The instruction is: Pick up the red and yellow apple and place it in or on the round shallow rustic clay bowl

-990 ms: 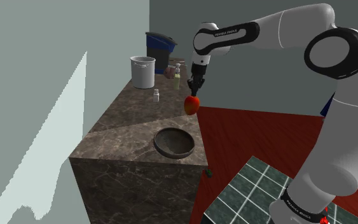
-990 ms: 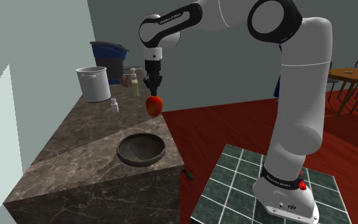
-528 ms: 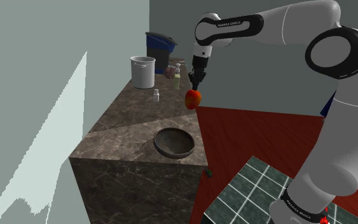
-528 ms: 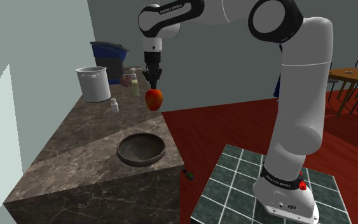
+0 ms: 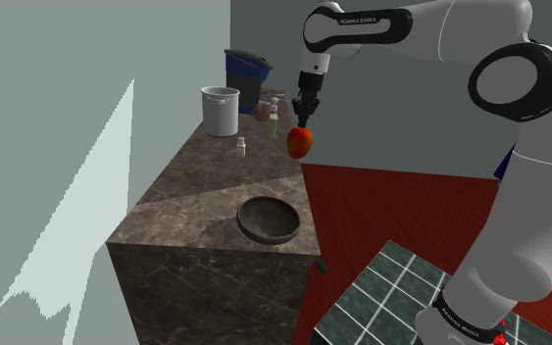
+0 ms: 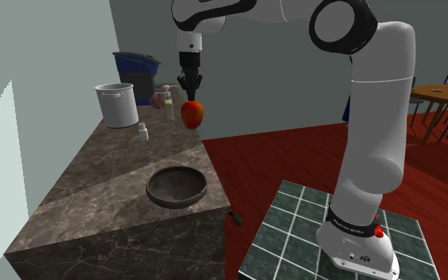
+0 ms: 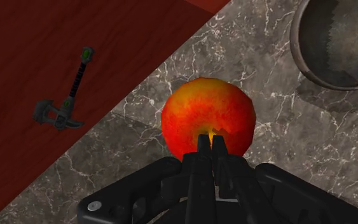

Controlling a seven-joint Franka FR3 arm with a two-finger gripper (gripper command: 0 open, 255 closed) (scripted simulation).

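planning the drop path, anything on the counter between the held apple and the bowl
Nothing: the shoulder view shows bare marble counter between the apple and the bowl. The wrist view shows the same.

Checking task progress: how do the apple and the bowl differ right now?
The apple is red and yellow; the bowl is dark grey-brown. The apple hangs in the air, clasped by the gripper; the bowl sits empty on the dark stone counter. Both are round.
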